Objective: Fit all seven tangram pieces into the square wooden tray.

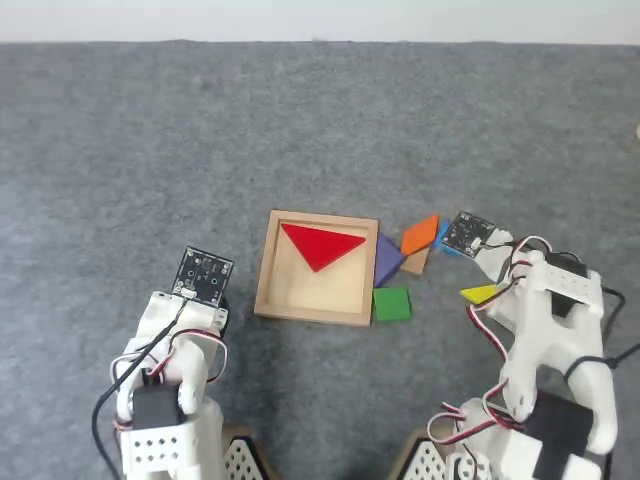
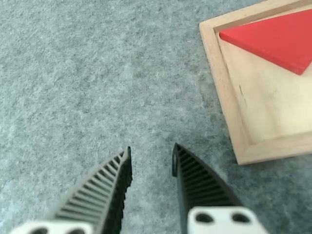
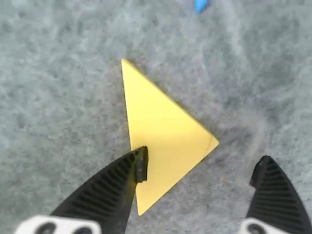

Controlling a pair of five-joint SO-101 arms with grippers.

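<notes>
The left gripper (image 2: 151,148) hangs over the grey felt surface (image 2: 73,73) just left of the square wooden tray (image 1: 265,270), its jaws parted and holding nothing. Inside the tray lies one piece, the large red triangle (image 1: 322,245), with its long edge along the wall farthest from the arms. If that edge is not flush with the wall, later pieces will probably not seat. Against the tray's right wall lies the purple triangle (image 1: 387,260), with the green square (image 1: 391,303) just beside that wall's near end. Further right of the tray are the orange parallelogram (image 1: 421,234), a tan piece (image 1: 415,263) partly under it, and a blue piece (image 1: 443,235) partly hidden by the right arm. These pieces are packed close, so lifting one could drag or tip a neighbour. Farthest right of the tray, well apart from it, the flat yellow triangle (image 3: 163,136) lies on the felt. The right gripper (image 3: 202,165) is spread wide above it and grips nothing. One fingertip (image 3: 140,163) sits on or just inside the triangle's long edge, and the other is over bare felt beyond the piece. Closing from this pose may scrape the first finger across the top face rather than catch the edge. The converging edges may also let the thin piece rotate or slip out of the jaws, perhaps towards the blue piece. Whether either fingertip touches the felt cannot be told.
</notes>
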